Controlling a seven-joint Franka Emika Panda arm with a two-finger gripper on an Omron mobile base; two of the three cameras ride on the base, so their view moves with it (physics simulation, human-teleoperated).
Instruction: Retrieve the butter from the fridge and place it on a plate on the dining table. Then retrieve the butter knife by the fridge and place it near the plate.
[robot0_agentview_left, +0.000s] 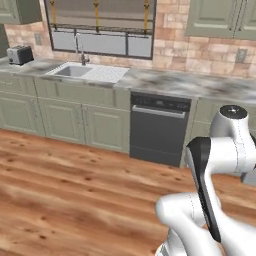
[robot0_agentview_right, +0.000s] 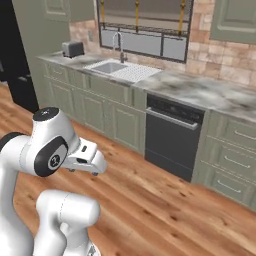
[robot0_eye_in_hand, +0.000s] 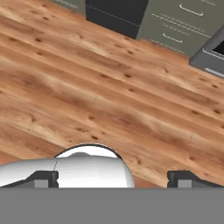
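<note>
floorboards (robot0_agentview_left: 65, 180) of warm wood take up most of what we see, running from our base to the wall counter (robot0_agentview_left: 200, 85) with its marbled worktop. under that worktop sit pale green cabinets (robot0_agentview_left: 75, 117) and a black dishwasher (robot0_agentview_left: 159, 127). toward the worktop's left end a white sink (robot0_agentview_left: 85, 72) with its tap lies under the window (robot0_agentview_left: 100, 25), and a toaster (robot0_agentview_left: 20, 54) stands at the far left corner. at the left edge of the right base view we see a tall black panel (robot0_agentview_right: 12, 50), which we judge to be the front of the fridge.

our gripper (robot0_eye_in_hand: 113, 179) hangs over bare floor in the hand view, its two dark fingertips (robot0_eye_in_hand: 41, 178) spread wide with nothing between them.

the butter, plate, dining table and butter knife lie somewhere outside what we can see, so we cannot say where they are. we judge that we are at the very first step, travelling toward the fridge, with nothing fetched yet. the next move calls for driving the base left until the fridge doors face us, then bringing the spread hand up to one of the long handles to pull a door open.
</note>
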